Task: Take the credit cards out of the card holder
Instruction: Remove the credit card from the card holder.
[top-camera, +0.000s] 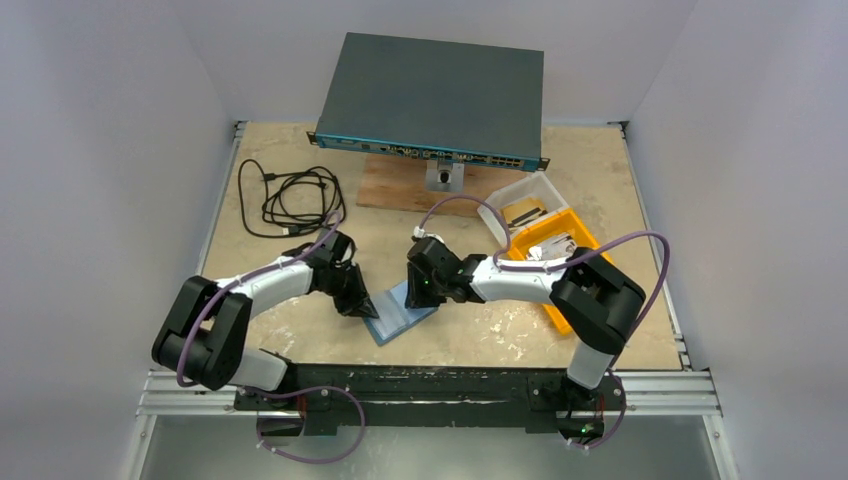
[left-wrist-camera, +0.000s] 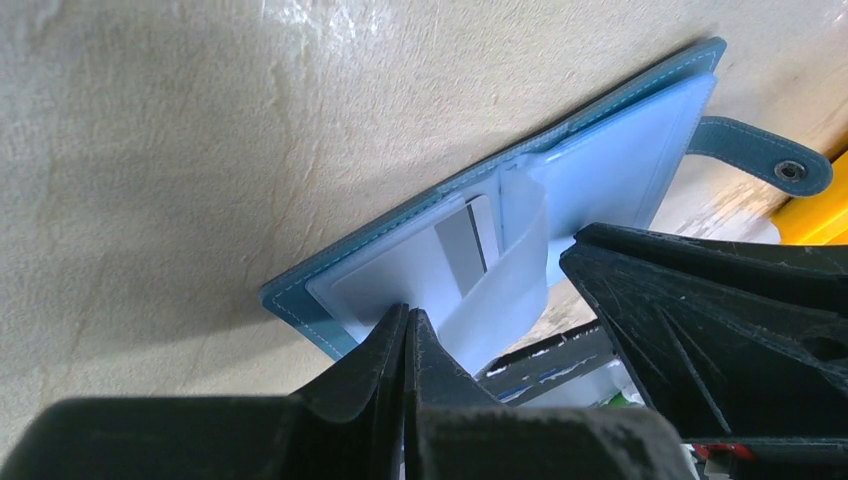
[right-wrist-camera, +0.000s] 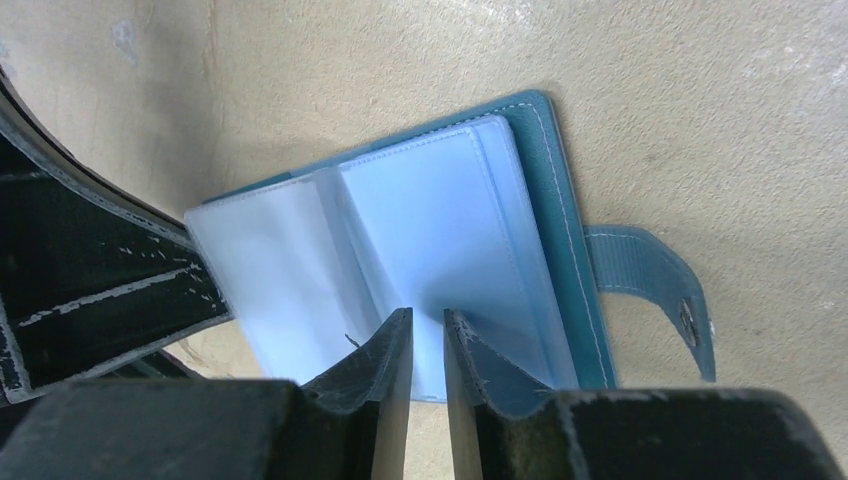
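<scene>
Card holder (top-camera: 403, 312) lies open on table (top-camera: 500, 335) between both grippers. Left gripper (left-wrist-camera: 408, 312) pinched closed at near edge of clear pocket, card (left-wrist-camera: 462, 248) just beyond tips. Right gripper (right-wrist-camera: 428, 318) narrowly parted at opposite sleeve edge; grip unclear.

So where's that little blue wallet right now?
Seen from above, the wallet lies open on the table, front and centre, between the left gripper and the right gripper.

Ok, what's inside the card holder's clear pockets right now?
The card holder lies open on the table. One credit card, pale with a grey stripe, shows through a clear pocket. The other pockets in view look empty. Anything behind the frosted pages is hidden.
</scene>
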